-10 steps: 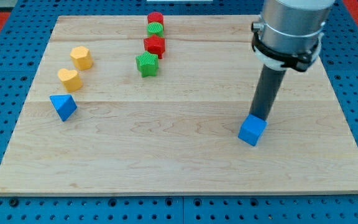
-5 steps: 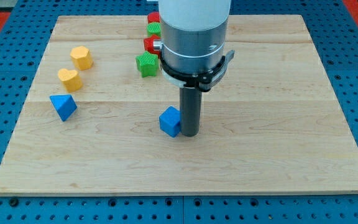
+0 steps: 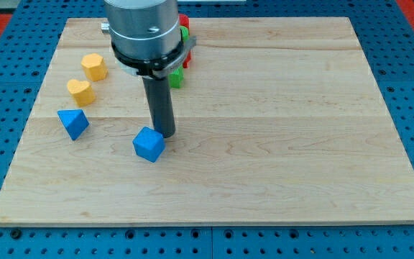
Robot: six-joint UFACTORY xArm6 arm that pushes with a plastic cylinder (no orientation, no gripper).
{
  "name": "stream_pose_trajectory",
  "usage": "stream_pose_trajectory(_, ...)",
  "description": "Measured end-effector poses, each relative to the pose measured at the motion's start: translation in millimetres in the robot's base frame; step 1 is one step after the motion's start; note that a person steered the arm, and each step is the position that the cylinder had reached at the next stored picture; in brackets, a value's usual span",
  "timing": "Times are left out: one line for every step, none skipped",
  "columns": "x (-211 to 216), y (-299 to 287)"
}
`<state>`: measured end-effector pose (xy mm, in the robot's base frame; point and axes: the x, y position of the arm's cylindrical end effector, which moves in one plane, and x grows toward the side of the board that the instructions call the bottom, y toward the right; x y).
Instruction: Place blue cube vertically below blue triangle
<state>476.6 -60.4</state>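
Blue cube point(image 3: 148, 144): right of and slightly lower than blue triangle point(image 3: 72, 123), not yet under it. My tip point(image 3: 166, 134): touching cube's upper right; no pincer, holds nothing. Remaining: push leftward, downward.

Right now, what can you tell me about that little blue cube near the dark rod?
The blue cube is a small, solid-looking block with a matte, plastic-like surface. It sits flat on the pale wooden board, turned so one corner faces the view's bottom. My tip is at its upper right edge, touching or nearly so. The blue triangle lies apart to the view's left, slightly higher. Nothing else is near it.
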Motion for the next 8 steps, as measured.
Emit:
stream_pose_trajectory(16, 18)
stream_pose_trajectory(23, 8)
stream_pose_trajectory(23, -33)
stream_pose_trajectory(23, -61)
stream_pose_trajectory(9, -60)
stream_pose_trajectory(-10, -92)
stream_pose_trajectory(-7, -124)
stream_pose_trajectory(11, -124)
